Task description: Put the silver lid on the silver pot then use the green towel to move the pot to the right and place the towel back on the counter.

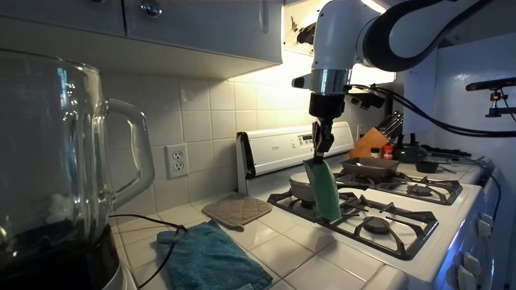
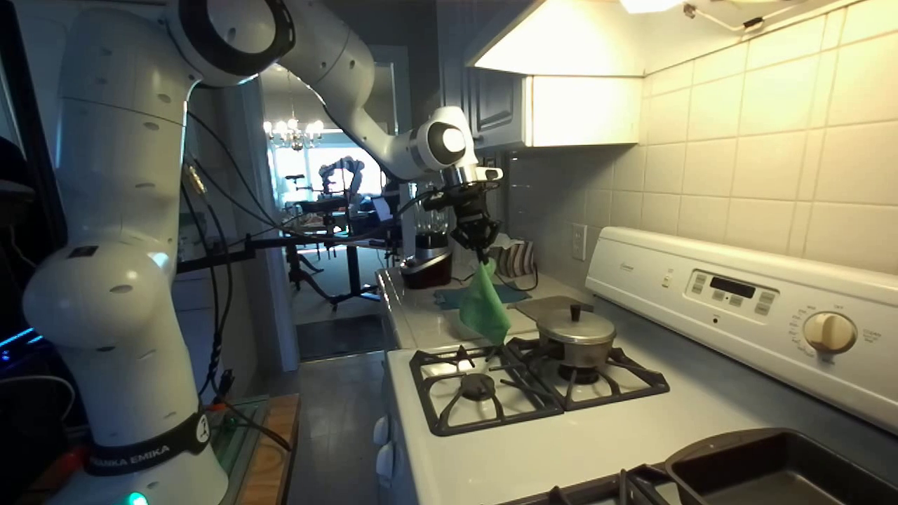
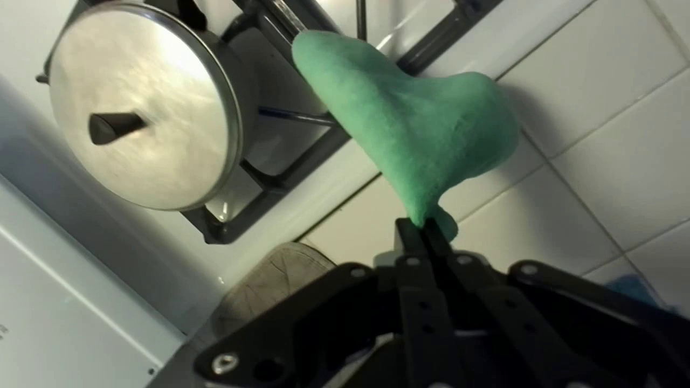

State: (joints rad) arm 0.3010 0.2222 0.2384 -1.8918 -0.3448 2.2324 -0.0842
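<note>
The silver lid [image 3: 156, 102], with its dark knob [image 3: 114, 127], rests on top of the silver pot [image 2: 582, 352]. The pot sits on the rear burner grate of the stove nearest the tiled counter [image 1: 314, 268]. A green towel [image 3: 409, 118] hangs from my gripper [image 3: 419, 222], whose jaws are shut on one end of it. In both exterior views the towel [image 1: 324, 189] dangles loosely in the air near the stove's edge with the counter. The wrist view shows the pot left of the towel, with a gap between. Part of the pot [image 1: 300, 189] is behind the towel in an exterior view.
On the counter lie a teal-blue cloth [image 1: 213, 257] and a grey quilted pot holder [image 1: 237, 210], beside a glass blender [image 1: 52, 161]. A front burner grate [image 2: 477, 389] stands by the pot's grate. Further along the stove sits a dark baking pan [image 1: 370, 167].
</note>
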